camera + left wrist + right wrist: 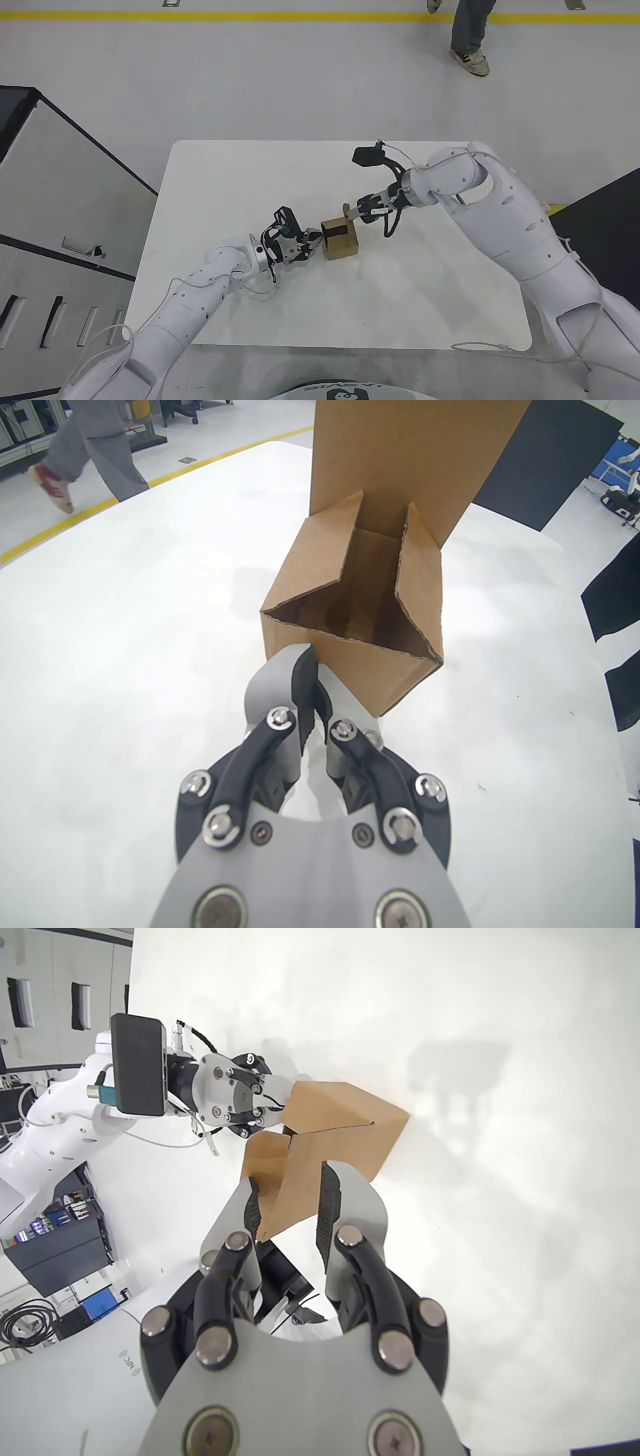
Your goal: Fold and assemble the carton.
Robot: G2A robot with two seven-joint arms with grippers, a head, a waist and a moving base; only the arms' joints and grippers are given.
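Top view: corrugated brown carton (341,241), left gripper (310,241) narrow beside it, right gripper (352,212) partly open astride flap (292,1178)

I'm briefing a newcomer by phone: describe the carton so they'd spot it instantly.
Find the white table, then its middle, between the left gripper and the right gripper. The carton is a small brown cardboard box, open on top with one tall flap raised, the only brown thing there.
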